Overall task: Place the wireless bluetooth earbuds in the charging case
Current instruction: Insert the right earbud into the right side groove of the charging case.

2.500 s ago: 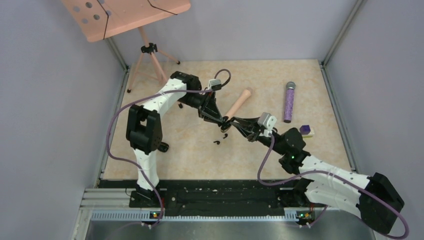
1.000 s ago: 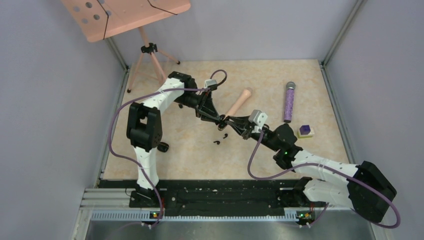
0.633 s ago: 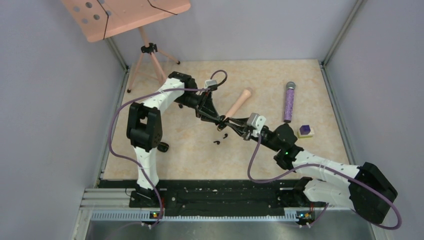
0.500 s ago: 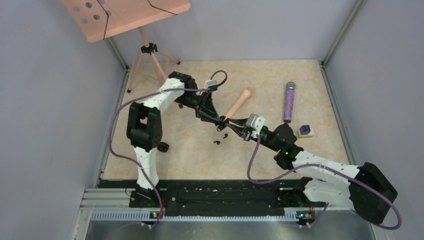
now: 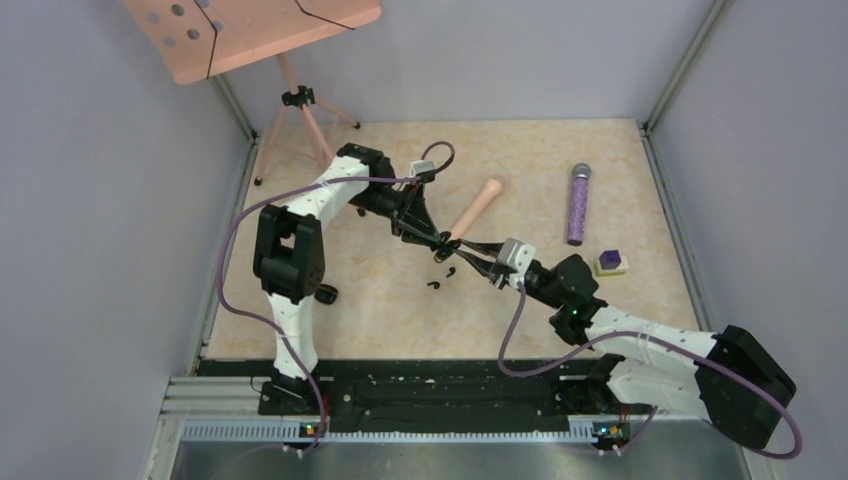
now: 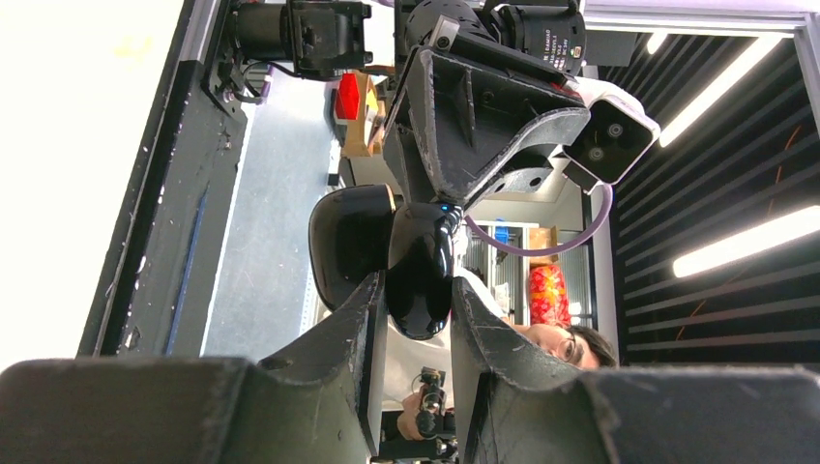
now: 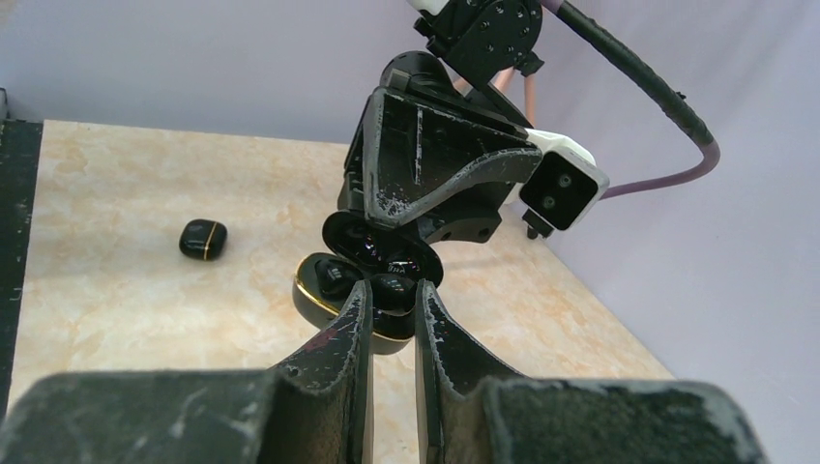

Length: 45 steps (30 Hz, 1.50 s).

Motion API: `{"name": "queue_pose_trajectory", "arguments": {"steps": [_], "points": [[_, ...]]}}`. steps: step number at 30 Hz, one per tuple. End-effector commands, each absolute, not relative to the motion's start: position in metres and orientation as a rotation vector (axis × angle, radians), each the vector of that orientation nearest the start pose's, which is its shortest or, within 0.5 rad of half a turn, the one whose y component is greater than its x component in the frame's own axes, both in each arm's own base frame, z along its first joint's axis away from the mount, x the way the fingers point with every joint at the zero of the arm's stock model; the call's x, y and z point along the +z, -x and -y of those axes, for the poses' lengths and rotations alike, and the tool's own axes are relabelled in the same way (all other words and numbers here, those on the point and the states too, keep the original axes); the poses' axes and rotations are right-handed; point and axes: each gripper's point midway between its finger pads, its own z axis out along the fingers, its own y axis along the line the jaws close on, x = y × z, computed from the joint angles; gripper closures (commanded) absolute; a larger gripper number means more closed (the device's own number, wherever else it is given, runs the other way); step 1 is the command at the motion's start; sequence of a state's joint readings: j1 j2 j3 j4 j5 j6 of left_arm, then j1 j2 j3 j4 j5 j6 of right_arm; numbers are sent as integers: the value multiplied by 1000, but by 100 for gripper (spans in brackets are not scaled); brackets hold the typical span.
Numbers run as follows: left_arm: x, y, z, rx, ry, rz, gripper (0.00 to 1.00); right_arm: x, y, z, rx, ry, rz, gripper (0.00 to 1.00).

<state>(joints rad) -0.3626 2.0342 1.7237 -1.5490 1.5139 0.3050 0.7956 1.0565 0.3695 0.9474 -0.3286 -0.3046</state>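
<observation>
Left tool [image 6: 416, 290] pinches the case [image 6: 348, 242] above the worktop [image 5: 380, 310]. Right tool [image 7: 390, 295], pressed nearly together at the case's open mouth, has pivoted about the case. We judge insertion under way, though we cannot tell what the right tool grips.

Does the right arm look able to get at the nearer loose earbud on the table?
Probably yes, but not at once: the earbud lies uncovered on the table, yet the right gripper is shut at the charging case that the left gripper holds.

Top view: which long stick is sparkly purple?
The microphone-shaped stick on the right, near the small cube; the other stick is plain peach-pink.
</observation>
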Motion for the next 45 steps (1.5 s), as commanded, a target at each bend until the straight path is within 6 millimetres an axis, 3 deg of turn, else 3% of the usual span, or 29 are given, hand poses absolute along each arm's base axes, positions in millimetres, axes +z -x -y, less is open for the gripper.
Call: {"name": "queue_pose_trajectory", "arguments": {"steps": [1,10,24,39,45], "points": [[295,-243,277,-2493,-376,-2250,100,261,-209,-296,663,971,-918,100],[294,-242,277,-2493,-374,-2253,100,259,-206,-303,704,992,-939,100],[290,-240,277,-2491,-375,-2250,100,300,-234,-300,753,790,-1017,100],[289,-242,276,-2489,-369,-2251,100,288,-240,-290,679,801,-1104,100],[289,-242,276,-2489,-371,-2250,100,292,-238,-288,681,800,-1088,100]]}}
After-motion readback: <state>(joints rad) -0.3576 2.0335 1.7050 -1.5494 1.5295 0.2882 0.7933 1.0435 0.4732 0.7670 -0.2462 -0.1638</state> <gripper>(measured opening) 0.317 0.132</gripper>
